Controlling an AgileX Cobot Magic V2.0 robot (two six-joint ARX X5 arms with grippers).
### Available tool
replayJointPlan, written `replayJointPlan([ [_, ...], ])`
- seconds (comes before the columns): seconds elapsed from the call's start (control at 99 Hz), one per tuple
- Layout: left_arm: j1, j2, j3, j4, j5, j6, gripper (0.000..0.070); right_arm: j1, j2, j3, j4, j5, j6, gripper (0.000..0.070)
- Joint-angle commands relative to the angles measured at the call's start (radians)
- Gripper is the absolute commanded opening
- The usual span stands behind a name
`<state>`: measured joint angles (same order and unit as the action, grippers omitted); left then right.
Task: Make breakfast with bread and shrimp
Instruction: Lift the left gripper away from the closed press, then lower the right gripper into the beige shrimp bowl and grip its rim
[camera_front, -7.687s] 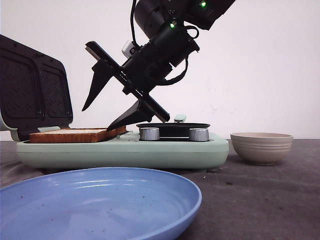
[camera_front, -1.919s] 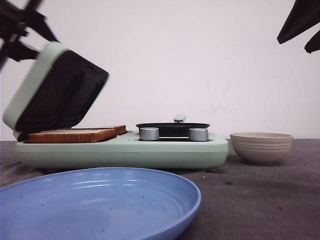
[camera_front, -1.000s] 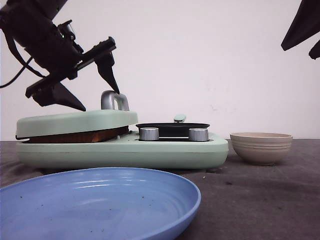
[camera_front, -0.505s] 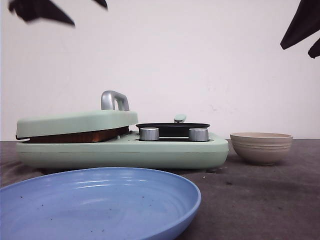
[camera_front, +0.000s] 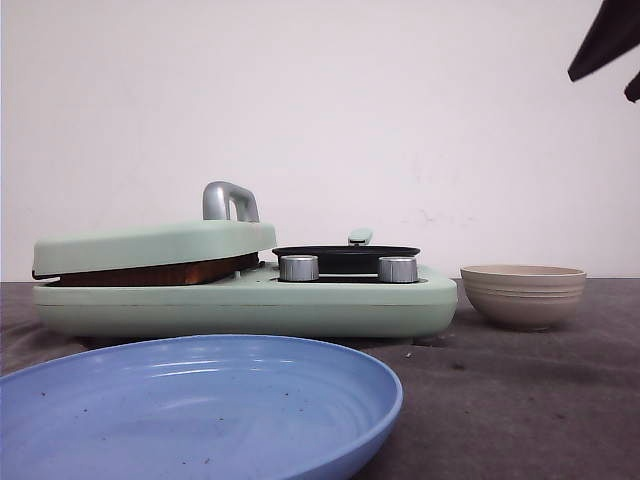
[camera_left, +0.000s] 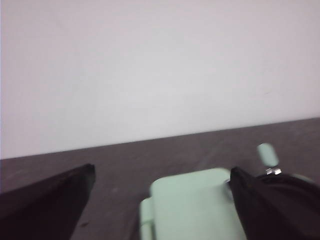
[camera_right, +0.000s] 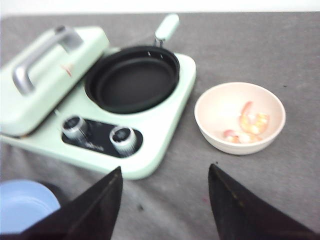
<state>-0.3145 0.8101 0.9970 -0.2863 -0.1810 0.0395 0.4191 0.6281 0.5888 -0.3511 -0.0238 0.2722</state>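
The bread (camera_front: 150, 272) shows only as a brown crust strip between the shut mint-green lid (camera_front: 150, 245) and the base of the sandwich maker. A few pink-orange shrimp (camera_right: 252, 124) lie in the beige bowl (camera_right: 240, 87), which stands to the right of the appliance (camera_front: 523, 295). My left gripper (camera_left: 162, 170) hangs open and empty above the lid (camera_left: 195, 205); it is out of the front view. My right gripper (camera_right: 165, 168) is open and empty, high above the table between appliance and bowl. Its dark fingers (camera_front: 607, 38) show at the front view's top right.
A black round pan (camera_right: 132, 77) sits in the appliance's right half, with two silver knobs (camera_right: 123, 137) in front of it. The lid carries a grey handle (camera_front: 228, 198). A wide blue plate (camera_front: 200, 400) lies nearest the camera on the dark cloth.
The left gripper brought the lid down over the bread, let go, and has risen out of the front view. The right gripper has gone from low over the appliance to high at the right.
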Motion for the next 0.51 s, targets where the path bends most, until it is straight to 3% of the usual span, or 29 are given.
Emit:
replayJointPlan([
  [0.0, 0.005, -0.01, 0.019, -0.016, -0.005, 0.017, 0.0504, -0.033, 0.035, 0.025, 0.015, -0.042, 0.049, 0.0321],
  [0.293, 0.022, -0.09, 0.014, -0.074, -0.006, 0.016, 0.0503, -0.246, 0.31, 0.21, 0.004, -0.241, 0.08, 0.0341],
  [0.495, 0.022, -0.109, -0.008, -0.075, -0.006, 0.016, 0.0503, -0.353, 0.545, 0.369, -0.051, -0.298, 0.076, 0.0343],
])
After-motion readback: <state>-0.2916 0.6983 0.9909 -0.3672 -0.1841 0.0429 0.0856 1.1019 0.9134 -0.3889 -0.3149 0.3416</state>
